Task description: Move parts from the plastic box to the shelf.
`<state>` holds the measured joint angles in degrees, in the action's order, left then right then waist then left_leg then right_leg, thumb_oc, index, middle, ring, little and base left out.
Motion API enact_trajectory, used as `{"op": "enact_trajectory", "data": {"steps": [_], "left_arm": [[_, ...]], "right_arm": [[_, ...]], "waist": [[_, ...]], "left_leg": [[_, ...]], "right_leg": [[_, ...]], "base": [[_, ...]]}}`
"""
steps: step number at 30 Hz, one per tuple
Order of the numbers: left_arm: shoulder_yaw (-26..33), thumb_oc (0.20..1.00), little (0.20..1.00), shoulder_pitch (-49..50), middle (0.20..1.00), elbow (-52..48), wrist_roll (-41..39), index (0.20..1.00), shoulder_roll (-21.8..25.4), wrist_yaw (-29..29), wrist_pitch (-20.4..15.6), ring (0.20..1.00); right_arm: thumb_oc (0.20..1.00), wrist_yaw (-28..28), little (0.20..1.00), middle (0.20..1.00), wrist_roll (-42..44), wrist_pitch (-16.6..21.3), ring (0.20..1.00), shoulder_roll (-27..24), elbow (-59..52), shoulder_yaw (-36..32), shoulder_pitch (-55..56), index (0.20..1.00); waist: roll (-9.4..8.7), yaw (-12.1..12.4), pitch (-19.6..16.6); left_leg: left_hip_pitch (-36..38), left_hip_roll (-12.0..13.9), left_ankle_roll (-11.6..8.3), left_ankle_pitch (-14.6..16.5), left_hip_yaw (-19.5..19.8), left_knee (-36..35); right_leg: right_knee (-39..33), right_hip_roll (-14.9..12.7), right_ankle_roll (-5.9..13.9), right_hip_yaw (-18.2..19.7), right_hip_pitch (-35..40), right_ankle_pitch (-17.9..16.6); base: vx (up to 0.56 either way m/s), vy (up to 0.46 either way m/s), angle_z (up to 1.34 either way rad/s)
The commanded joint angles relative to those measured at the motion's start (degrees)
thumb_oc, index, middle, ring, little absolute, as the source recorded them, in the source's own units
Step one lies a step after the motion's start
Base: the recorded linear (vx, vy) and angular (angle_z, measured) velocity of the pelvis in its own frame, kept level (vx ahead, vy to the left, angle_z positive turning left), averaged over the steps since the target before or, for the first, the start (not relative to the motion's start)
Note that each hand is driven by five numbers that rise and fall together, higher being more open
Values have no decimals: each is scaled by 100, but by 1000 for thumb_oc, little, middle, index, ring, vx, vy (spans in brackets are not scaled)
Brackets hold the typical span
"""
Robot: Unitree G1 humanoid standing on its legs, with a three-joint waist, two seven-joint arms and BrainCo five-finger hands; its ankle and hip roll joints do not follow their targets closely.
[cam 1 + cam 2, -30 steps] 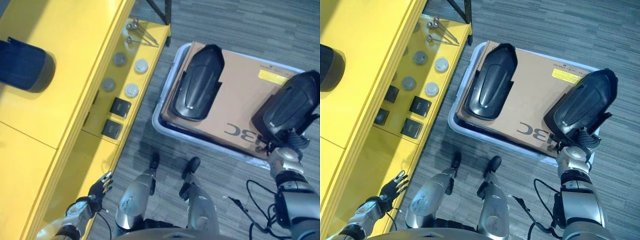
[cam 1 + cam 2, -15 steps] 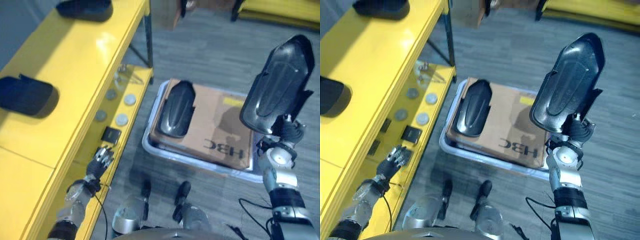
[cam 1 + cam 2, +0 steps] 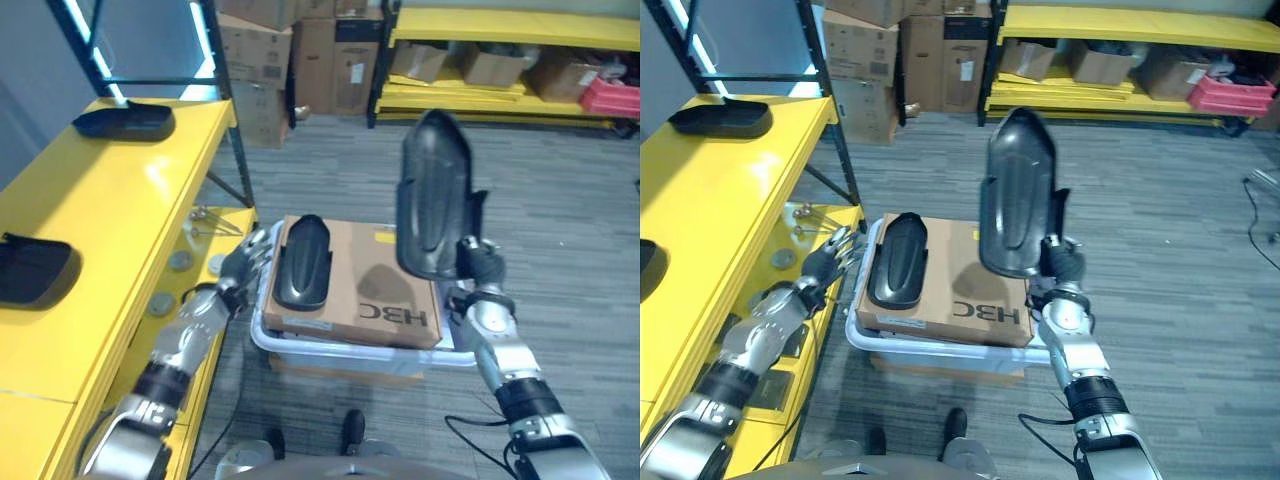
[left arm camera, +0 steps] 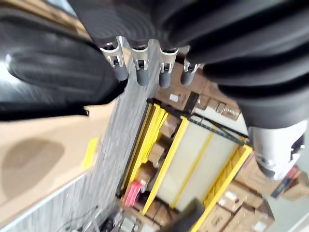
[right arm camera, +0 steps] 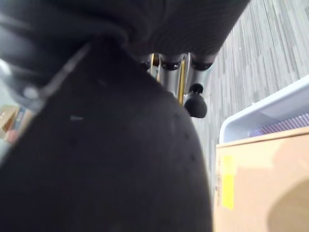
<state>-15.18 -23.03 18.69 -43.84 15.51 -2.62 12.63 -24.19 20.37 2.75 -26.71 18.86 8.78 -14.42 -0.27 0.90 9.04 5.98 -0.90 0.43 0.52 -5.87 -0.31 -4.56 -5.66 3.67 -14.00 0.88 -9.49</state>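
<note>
1. Left eye view: the right robot hand [image 3: 478, 268] grasps a long black moulded plastic part [image 3: 432, 196] at its lower end and holds it upright above a flat brown cardboard carton [image 3: 370, 290] that sits in a pale grey plastic box [image 3: 262, 335] on the grey carpeted floor [image 3: 570, 230]. A second black moulded part [image 3: 302, 261] lies on the cardboard near its left edge. The left robot hand [image 3: 247, 262], fingers straight and released, hovers just beside that part, between the box and the yellow metal shelf [image 3: 130, 190].
2. Right eye view: a shallow black tray-like part [image 3: 720, 117] rests on the shelf's top level, far end. Small round grey discs [image 3: 783, 259] sit on the lower level.
3. Left wrist view: the left robot hand's fingers [image 4: 138, 72] reach out straight, holding nothing, with the lying black part beside them over the cardboard.
4. Right wrist view: the held part's dark surface lies close against the right robot hand's fingers [image 5: 195, 104]; the box rim and cardboard show beyond.
</note>
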Motion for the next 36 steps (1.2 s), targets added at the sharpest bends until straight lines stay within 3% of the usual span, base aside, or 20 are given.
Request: {"op": "enact_trajectory", "data": {"steps": [1,11,17,24,36], "left_arm": [[-294,1000,1000,-258,1000,408,-232,1000,-134,262,-46,1000],[-930,1000,1000,-1007,1000,674,-330,1000,-514,435,308,1000],[-934,1000,1000,-1140,1000,243,-789,1000,-615,698,41,1000],[-788,1000,1000,-1215,1000,100,-991,1000,-502,592,-26,1000],[-1192,1000,1000,-1240,1000,124,-536,1000,-598,429,610,1000]], "right_arm": [[200,53,200,200,-71,326,200,-113,-108,-137,-705,200],[200,135,200,200,36,190,200,21,182,374,-1097,200],[200,312,200,200,-10,-11,200,115,343,574,-1087,200],[200,618,200,200,-282,-176,200,180,528,815,-1136,200],[200,641,200,200,-389,-153,200,388,727,1265,-1589,200]], "waist": [[83,129,-393],[38,-92,-534],[24,-107,-604],[35,-39,-619],[56,96,-637]], "left_leg": [[-265,471,-318,-188,72,-57],[-186,480,-311,-138,-87,-68],[-153,472,-310,-121,-110,-110],[-130,448,-309,-120,-51,-126],[-94,426,-308,-135,35,-171]], "right_leg": [[434,-398,674,118,406,664],[430,-366,690,232,367,650],[415,-361,694,220,371,665],[422,-377,689,149,415,686],[380,-386,697,81,485,675]], "base": [[-2,-5,-17],[2,-3,-3],[11,-7,-6],[0,0,0],[3,3,3]]}}
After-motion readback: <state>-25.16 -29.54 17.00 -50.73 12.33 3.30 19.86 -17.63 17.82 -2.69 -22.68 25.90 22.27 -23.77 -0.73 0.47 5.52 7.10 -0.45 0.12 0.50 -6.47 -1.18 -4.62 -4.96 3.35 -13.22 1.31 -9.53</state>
